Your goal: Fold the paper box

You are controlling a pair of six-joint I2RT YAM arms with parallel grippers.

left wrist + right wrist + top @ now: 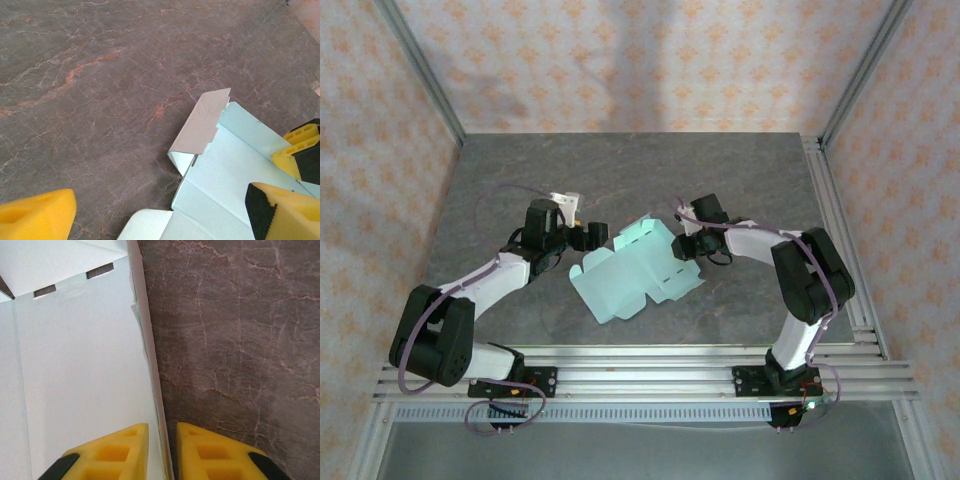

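Observation:
The paper box (pixel 630 275) is a pale mint-green die-cut card lying mostly flat in the middle of the table, with one side flap (pixel 202 125) bent upward. My left gripper (pixel 588 238) hovers at its upper left edge, wide open, and its yellow fingers straddle the card's corner (pixel 161 200) without touching it. My right gripper (pixel 688 245) is at the card's upper right edge. In the right wrist view its fingers (pixel 162 432) are nearly together, with the raised wall of the paper box (pixel 75 365) standing between them.
The card rests on a grey marbled slab (pixel 620 170). Aluminium rails run along the right side (pixel 840 240) and across the front (pixel 650 370), where both arm bases sit. Patterned walls close in the back and sides.

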